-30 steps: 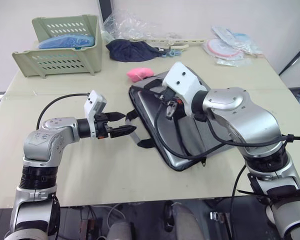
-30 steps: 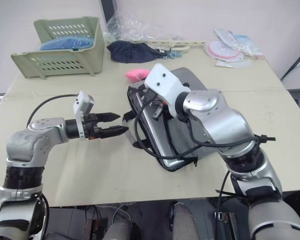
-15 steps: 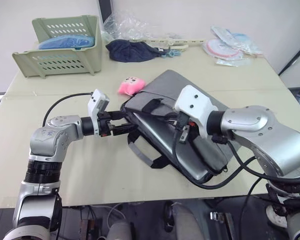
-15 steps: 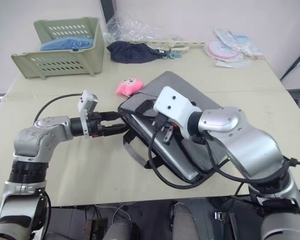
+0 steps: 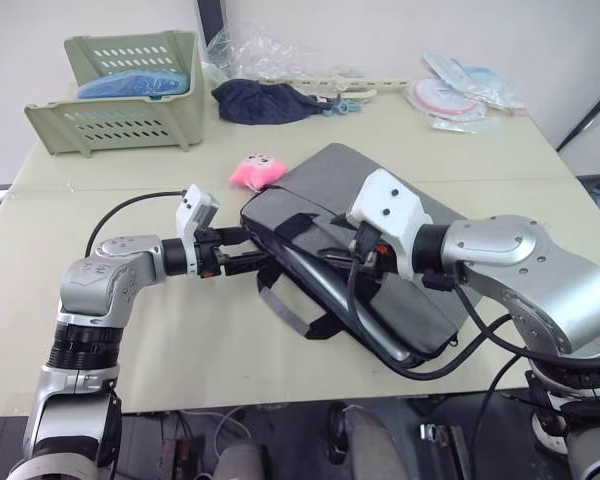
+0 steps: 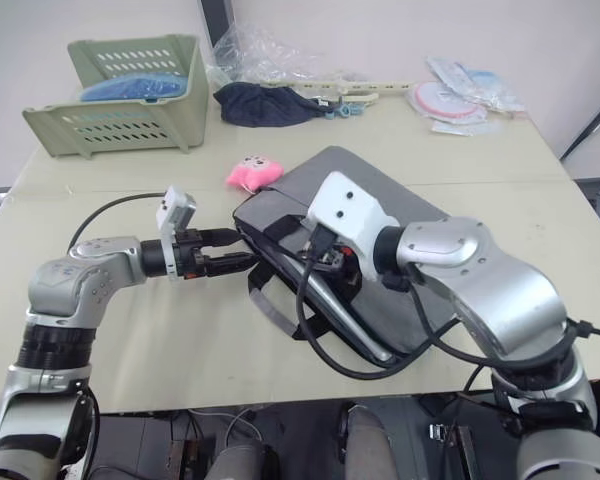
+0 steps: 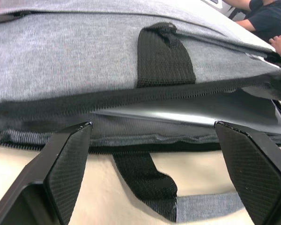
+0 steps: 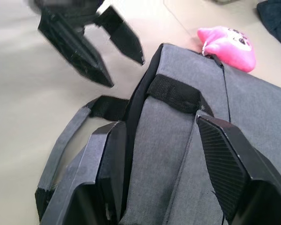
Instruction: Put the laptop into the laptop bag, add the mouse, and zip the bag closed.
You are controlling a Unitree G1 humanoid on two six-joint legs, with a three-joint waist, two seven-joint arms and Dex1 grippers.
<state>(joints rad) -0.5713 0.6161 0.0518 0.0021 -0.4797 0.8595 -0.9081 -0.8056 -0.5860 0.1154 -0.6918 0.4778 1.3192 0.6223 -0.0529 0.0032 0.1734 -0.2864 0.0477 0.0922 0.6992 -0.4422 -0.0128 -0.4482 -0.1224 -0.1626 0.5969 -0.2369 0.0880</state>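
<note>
While the laptop [image 7: 187,115] sits inside the laptop bag [image 5: 380,250] on the tabletop [image 5: 180,350], right end effector [image 8: 164,154] straddles the upper flap, fingers spread; left end effector [image 5: 242,250], open and empty, faces the mouth, likely to steady it.

Left gripper [image 5: 242,254] spread wide, arm level, right gripper [image 8: 164,159] parted, arm bent inward

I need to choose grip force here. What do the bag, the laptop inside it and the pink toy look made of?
The bag: grey woven cloth by its heathered weave, with black webbing straps. The laptop: probably smooth metal, a pale glossy sheen in the opening. The pink toy: soft plush, judging by its fuzzy surface.
</note>
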